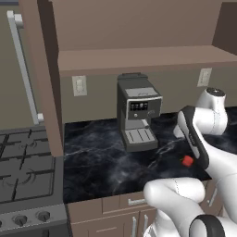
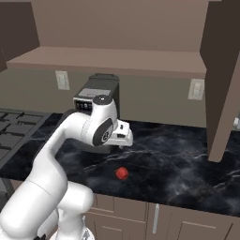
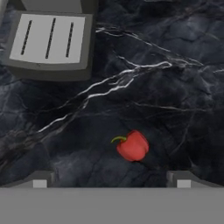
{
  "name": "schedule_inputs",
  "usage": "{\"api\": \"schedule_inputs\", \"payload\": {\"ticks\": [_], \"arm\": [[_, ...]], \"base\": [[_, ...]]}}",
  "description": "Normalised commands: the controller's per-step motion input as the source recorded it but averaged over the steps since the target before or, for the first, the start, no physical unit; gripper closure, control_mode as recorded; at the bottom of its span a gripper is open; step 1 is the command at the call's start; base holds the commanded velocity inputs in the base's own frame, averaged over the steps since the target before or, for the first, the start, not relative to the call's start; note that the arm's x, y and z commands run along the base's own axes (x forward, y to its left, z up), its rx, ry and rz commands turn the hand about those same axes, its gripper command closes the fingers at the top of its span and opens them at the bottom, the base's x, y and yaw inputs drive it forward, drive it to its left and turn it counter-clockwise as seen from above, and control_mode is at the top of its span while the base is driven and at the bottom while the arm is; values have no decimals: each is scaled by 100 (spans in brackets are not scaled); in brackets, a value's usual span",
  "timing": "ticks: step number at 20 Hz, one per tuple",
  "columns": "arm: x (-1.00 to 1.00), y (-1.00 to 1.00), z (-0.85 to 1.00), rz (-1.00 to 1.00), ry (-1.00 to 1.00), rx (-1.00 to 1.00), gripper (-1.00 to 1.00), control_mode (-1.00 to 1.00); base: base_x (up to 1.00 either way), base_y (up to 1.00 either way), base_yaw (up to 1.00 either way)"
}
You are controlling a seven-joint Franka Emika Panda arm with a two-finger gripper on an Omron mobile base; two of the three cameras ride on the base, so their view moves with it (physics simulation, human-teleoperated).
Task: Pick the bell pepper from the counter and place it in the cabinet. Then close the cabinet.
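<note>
I see my hand [image 3: 111,180] spread wide and empty above the worktop [image 3: 175,96]; the bell pepper [image 3: 132,145] lies at one o'clock from it.

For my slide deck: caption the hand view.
Open hand hovers above the red bell pepper lying on the black marble counter, coffee machine's drip tray beyond.

No text, label, brand or number can be read in any of the views. The coffee machine [image 1: 137,112] has a small dark panel on its front with a few pale marks, too blurred to make out as letters or figures; in the hand view its drip tray lies ahead of the jaws and to one side. The stove knobs [image 1: 31,217] and the wall outlets [image 1: 79,85] carry no legible markings.
</note>
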Motion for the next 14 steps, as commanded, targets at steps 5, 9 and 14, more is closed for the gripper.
{"api": "schedule_inputs", "payload": {"ticks": [5,9,14], "arm": [[0,-23,-26,0,0,0,-100,-100],[0,-16,-30,0,0,1,-100,-100],[0,-3,-35,0,2,2,-100,-100]], "base": [[0,0,0],[0,0,0],[0,0,0]]}}
